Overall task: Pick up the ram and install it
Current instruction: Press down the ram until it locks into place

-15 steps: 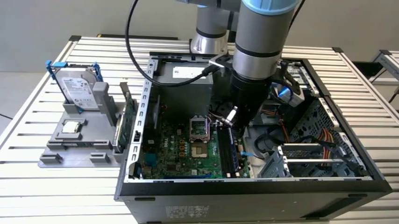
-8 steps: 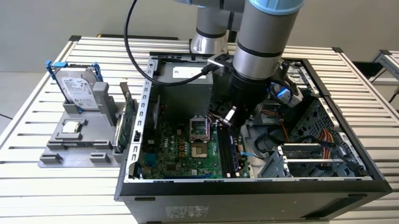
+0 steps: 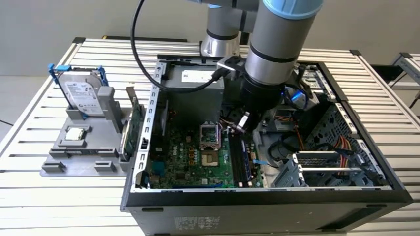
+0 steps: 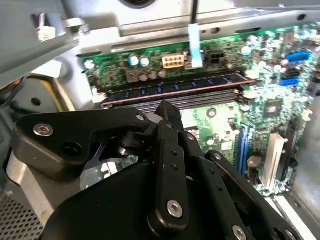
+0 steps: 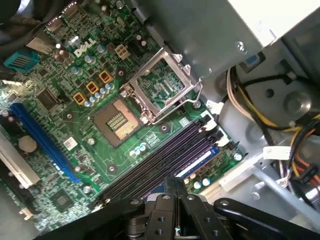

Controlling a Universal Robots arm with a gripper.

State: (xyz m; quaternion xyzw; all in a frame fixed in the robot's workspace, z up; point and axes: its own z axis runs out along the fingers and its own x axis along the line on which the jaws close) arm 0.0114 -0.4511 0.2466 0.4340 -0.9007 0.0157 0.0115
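The ram (image 4: 175, 88) is a long dark stick with a row of chips. It sits upright in the memory slot nearest the board's edge, beside the empty slots (image 5: 165, 155). In the first wrist view it shows as a blue-tinted strip (image 5: 200, 163). In the exterior view it lies in the slot bank (image 3: 240, 157) on that view's right side of the motherboard. My gripper (image 4: 167, 107) hangs just above the slots, its black fingers (image 5: 175, 192) pressed together with nothing between them. In the exterior view the gripper (image 3: 240, 125) is low inside the open computer case, over the slots' far end.
The CPU socket (image 5: 117, 120) lies open beside the slots. A power supply (image 3: 194, 78), cable bundles (image 3: 295, 98) and a drive cage (image 3: 328, 167) crowd the case. Outside, a hard drive with blue clips (image 3: 84, 93) and a green card (image 3: 135, 128) stand on a grey holder (image 3: 85, 147).
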